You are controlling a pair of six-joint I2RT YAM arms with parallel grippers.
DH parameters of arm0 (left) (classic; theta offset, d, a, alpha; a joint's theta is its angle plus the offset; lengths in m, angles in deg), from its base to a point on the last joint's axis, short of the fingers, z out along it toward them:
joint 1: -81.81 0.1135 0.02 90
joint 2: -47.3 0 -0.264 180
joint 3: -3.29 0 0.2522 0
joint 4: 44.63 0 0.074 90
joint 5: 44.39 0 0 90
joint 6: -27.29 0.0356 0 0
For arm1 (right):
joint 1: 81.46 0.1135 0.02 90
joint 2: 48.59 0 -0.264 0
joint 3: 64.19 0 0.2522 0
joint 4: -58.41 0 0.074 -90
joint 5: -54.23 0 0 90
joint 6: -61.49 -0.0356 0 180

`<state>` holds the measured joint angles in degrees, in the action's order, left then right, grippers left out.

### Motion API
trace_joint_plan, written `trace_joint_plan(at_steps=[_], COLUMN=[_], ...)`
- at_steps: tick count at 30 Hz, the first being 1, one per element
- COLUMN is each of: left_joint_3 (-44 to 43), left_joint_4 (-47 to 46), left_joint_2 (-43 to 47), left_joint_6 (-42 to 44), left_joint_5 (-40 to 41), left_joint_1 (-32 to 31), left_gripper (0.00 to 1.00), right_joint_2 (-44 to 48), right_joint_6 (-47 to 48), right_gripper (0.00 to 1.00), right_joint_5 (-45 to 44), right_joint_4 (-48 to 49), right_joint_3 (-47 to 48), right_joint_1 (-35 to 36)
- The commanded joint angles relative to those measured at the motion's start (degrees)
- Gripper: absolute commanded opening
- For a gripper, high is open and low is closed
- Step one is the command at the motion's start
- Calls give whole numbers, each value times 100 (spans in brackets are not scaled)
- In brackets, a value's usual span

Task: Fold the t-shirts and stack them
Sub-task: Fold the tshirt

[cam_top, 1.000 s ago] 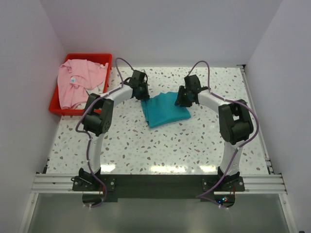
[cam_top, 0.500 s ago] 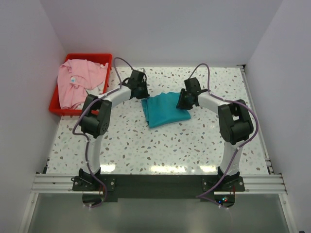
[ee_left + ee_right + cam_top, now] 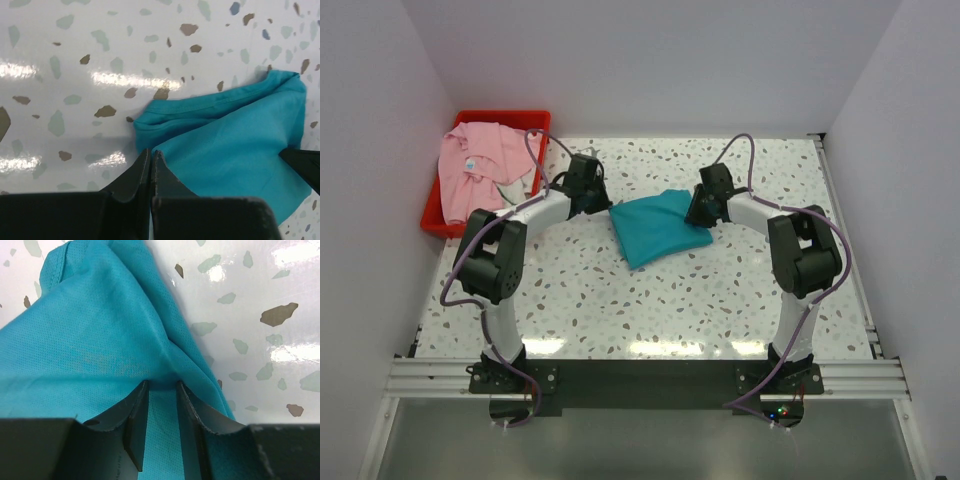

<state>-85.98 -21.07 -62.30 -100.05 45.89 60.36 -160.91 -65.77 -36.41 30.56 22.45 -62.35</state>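
A teal t-shirt lies folded on the speckled table, mid-back. My left gripper is shut and holds the shirt's left corner. In the left wrist view its closed tips meet the cloth's edge. My right gripper is at the shirt's right upper corner. In the right wrist view its jaws are part open over the teal cloth. A light pink t-shirt lies crumpled in the bin.
A red plastic bin stands at the back left corner of the table, beside the left arm. White walls close in on both sides and the back. The right gripper's dark finger shows at the left wrist view's right edge.
My left gripper has moved left, pulling the teal shirt's corner toward the bin. The shirt's top edge is much as it was by the right gripper, which barely moved.
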Motion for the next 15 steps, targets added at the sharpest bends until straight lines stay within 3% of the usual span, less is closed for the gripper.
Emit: trace_joint_plan(at_steps=[1, 7, 10, 14, 15], left_joint_3=[290, 291, 168, -200, -402], left_joint_4=[-303, -383, -383, -50, 178], left_joint_2=[-16, -246, -150, 61, 114], left_joint_6=[-177, -98, 42, 253, 332], left_joint_5=[96, -1, -203, 50, 174], left_joint_1=[167, 256, 256, 256, 256], left_gripper=[0, 0, 14, 40, 43], right_joint_2=[95, 376, 552, 728, 737], right_joint_6=[-115, 166, 324, 517, 570], right_gripper=[33, 38, 43, 48, 48], right_joint_5=[-208, 56, 56, 319, 476], right_joint_4=[169, 275, 144, -23, -33], right_joint_3=[-143, -20, 190, 498, 560], right_joint_1=[-31, -13, -22, -22, -22])
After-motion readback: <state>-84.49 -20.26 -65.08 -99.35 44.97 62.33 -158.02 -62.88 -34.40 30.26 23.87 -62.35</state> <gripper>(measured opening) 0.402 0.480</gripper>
